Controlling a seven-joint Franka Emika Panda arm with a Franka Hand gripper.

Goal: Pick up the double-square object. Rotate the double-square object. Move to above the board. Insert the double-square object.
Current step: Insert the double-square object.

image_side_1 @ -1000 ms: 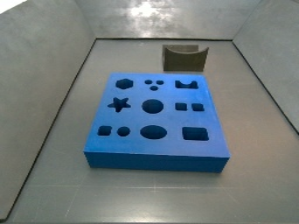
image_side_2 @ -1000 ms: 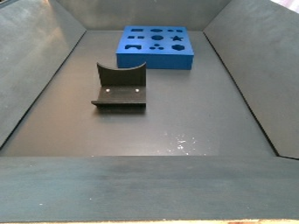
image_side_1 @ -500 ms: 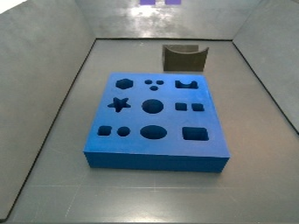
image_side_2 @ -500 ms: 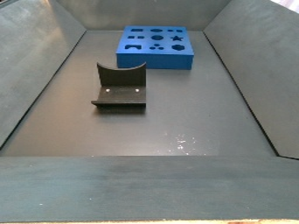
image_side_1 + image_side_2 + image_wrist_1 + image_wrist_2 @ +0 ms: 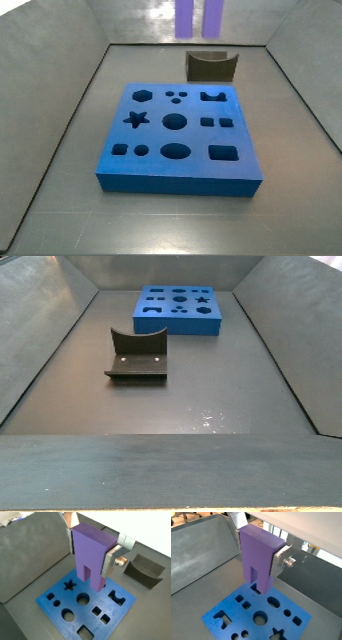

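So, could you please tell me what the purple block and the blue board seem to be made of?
The purple block, held above the board in the tool, looks like matte plastic: flat, even colour, crisp edges. The blue board looks like matte plastic or dense foam, with no shine; I cannot tell which.

No text, label, brand, number or sign can be read on anything in any of the views.

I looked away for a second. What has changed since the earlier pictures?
The purple block has come down into a side view from above, held upright in the hand over the blue board. Board and fixture stayed put.
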